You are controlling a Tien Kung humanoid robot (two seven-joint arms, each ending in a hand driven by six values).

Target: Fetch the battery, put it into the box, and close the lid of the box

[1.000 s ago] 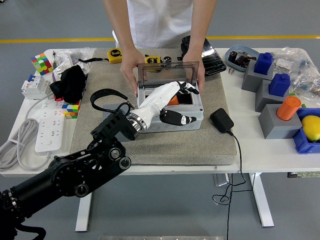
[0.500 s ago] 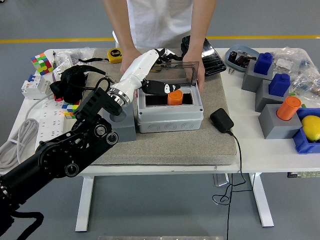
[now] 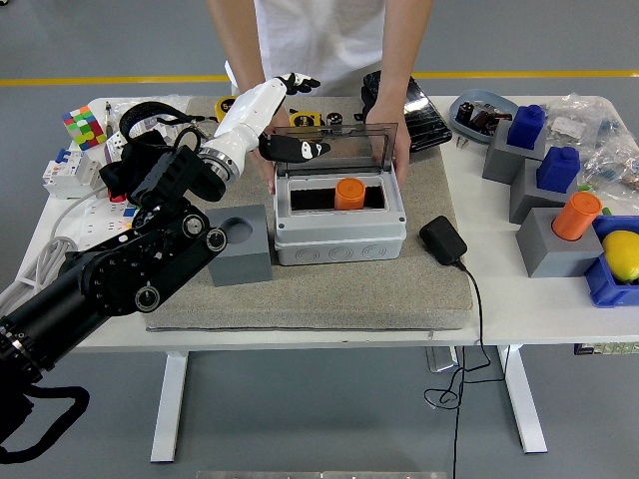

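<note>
The orange cylindrical battery (image 3: 349, 193) stands upright inside the open grey box (image 3: 339, 232) at the middle of the mat. The box's smoky clear lid (image 3: 337, 146) stands up at its back edge. My left hand (image 3: 283, 112), white with black fingertips, is raised behind the box's back left corner with fingers spread, holding nothing. A person at the far side has a hand (image 3: 397, 140) on each side of the lid. The right arm is out of view.
A grey block with a round hole (image 3: 240, 244) sits left of the box. A black adapter (image 3: 442, 240) lies to its right. Grey and blue blocks (image 3: 559, 235) and an orange cylinder (image 3: 576, 215) stand at the right; a power strip (image 3: 95, 249) lies at the left.
My left hand has let go of the battery in the box, then lifted up and back to the left behind the lid. The battery stays in the box.
</note>
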